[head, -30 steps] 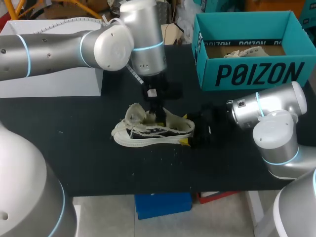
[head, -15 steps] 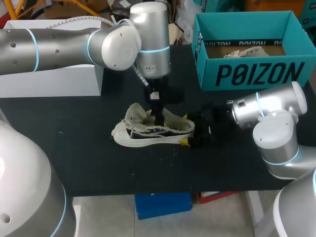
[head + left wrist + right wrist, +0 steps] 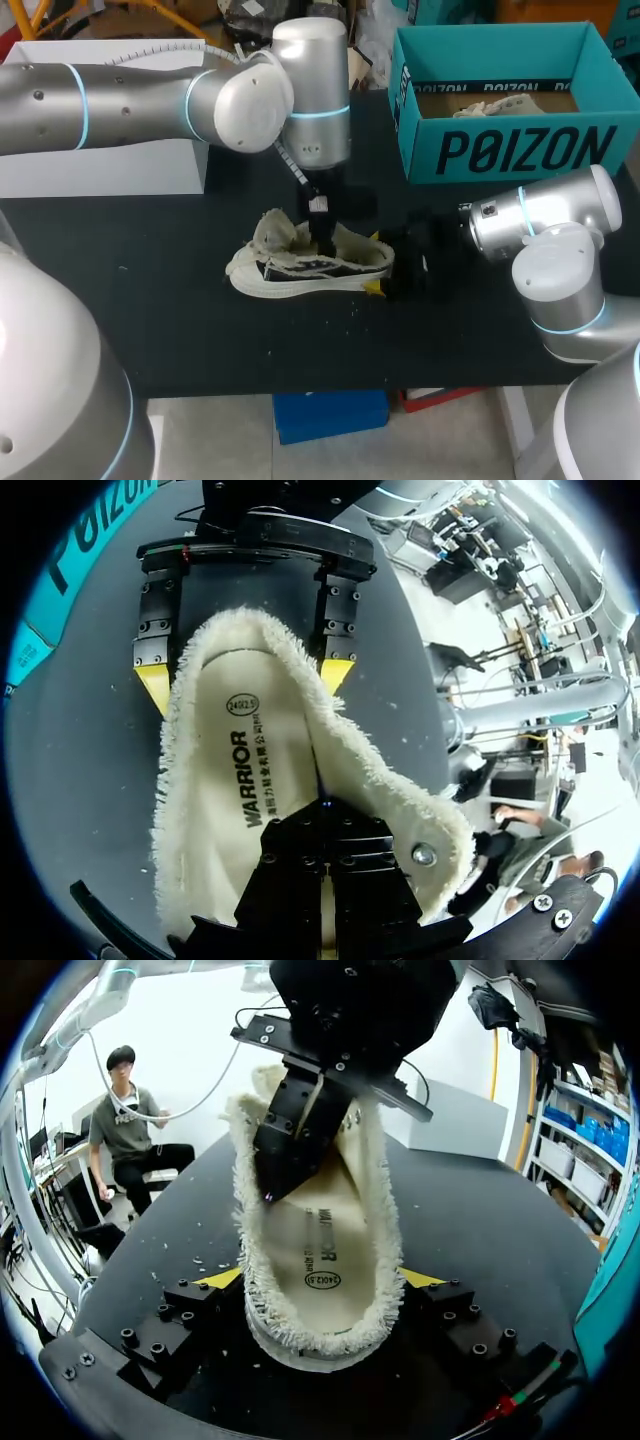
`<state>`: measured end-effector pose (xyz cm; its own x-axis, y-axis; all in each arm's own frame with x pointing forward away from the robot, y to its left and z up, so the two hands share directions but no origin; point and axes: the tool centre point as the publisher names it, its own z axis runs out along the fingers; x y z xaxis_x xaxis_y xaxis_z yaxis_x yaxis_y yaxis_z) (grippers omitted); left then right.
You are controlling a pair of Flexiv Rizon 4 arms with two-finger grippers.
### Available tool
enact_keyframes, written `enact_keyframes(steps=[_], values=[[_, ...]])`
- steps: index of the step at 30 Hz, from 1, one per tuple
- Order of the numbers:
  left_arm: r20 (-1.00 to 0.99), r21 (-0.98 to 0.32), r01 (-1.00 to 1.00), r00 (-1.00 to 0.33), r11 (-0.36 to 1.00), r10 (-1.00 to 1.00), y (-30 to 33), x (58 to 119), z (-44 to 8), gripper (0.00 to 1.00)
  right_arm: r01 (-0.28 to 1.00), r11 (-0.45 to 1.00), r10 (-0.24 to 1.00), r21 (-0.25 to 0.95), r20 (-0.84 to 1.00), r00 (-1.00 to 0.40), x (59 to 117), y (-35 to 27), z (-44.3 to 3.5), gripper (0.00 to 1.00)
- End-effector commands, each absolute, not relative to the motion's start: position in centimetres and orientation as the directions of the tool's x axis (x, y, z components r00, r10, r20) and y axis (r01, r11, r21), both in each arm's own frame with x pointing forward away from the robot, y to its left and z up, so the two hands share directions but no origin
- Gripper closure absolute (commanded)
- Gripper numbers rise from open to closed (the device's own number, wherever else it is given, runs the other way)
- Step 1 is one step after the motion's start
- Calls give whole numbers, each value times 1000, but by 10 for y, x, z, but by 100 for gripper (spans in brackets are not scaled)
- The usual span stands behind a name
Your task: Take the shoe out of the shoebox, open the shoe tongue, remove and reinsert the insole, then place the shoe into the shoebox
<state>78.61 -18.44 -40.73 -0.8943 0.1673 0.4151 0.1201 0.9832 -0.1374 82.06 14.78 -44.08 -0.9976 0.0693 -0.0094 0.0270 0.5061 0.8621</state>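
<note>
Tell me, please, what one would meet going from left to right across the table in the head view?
white box → shoe → right gripper, at the shoe's heel → shoebox. The left gripper is left out, since it hangs directly over the shoe.

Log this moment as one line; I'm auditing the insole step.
shoe: on table, outside shoebox | right gripper: shut on shoe heel | left gripper: down inside shoe, at insole | insole: in shoe
</note>
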Motion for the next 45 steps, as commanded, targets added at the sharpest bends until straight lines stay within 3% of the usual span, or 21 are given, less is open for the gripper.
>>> enact_keyframes(steps=[1,14,16,22,31,37,45], values=[[416,-151,108,-895,983,162,-182,784,-416,100,28,507,71,861,-9,-997,821,147,-443,100],[405,-144,79,-905,986,132,-184,781,-422,100,28,507,71,861,-9,-997,821,147,-443,100],[401,-148,78,-907,986,131,-184,781,-421,77,28,507,71,861,-9,-997,821,147,-443,100],[375,-156,73,-918,985,127,-183,780,-418,57,28,507,71,861,-9,-997,821,147,-443,100],[281,-9,14,-960,1000,16,-182,776,-425,60,28,507,71,861,-9,-997,821,147,-443,100],[72,152,-97,-991,984,-109,-179,772,-428,61,28,507,71,861,-9,-997,821,147,-443,100],[-190,228,-183,-972,956,-141,-162,770,-429,64,28,507,71,861,-9,-997,821,147,-443,100]])
